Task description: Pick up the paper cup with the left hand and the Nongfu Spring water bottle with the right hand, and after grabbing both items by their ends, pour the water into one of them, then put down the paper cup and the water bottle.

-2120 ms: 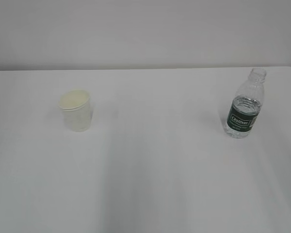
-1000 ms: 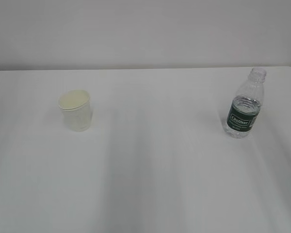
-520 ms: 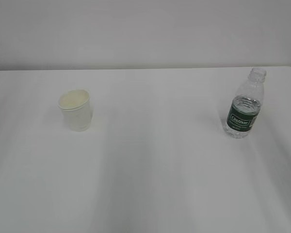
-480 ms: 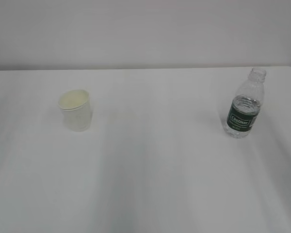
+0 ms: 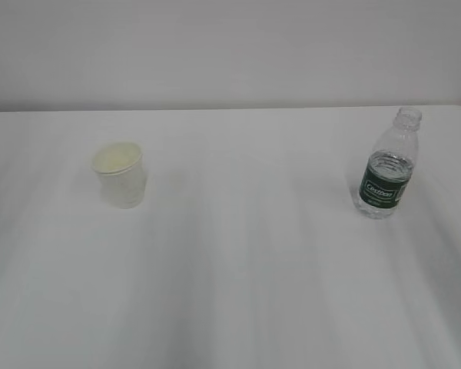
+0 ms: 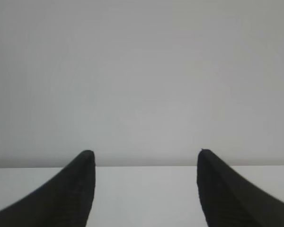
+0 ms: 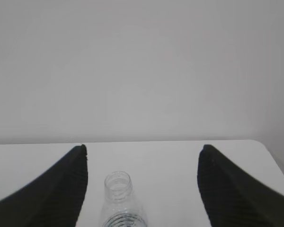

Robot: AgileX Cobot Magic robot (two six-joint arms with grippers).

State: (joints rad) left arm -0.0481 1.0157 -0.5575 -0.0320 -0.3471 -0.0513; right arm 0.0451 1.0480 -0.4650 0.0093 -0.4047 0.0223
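- Your paper cup [image 5: 120, 174] stands upright on the left of the desk [image 5: 246, 254], untouched, well apart from the bottle.
- Your Nongfu Spring water bottle [image 5: 387, 165] stands upright at the far right, uncapped, with water [image 5: 386, 163] reaching about its shoulder.
- Your right tool [image 7: 142, 156] is spread and empty, with the bottle's neck framed low between its fingers, apart from both.
- Your left tool [image 6: 146, 161] is spread too, holding nothing; its view shows no cup.
- You've completed nothing yet: both grasps, the pour and the put-down remain.

White script on bottle [image 5: 385, 171] green label [image 5: 383, 188], too small to read.
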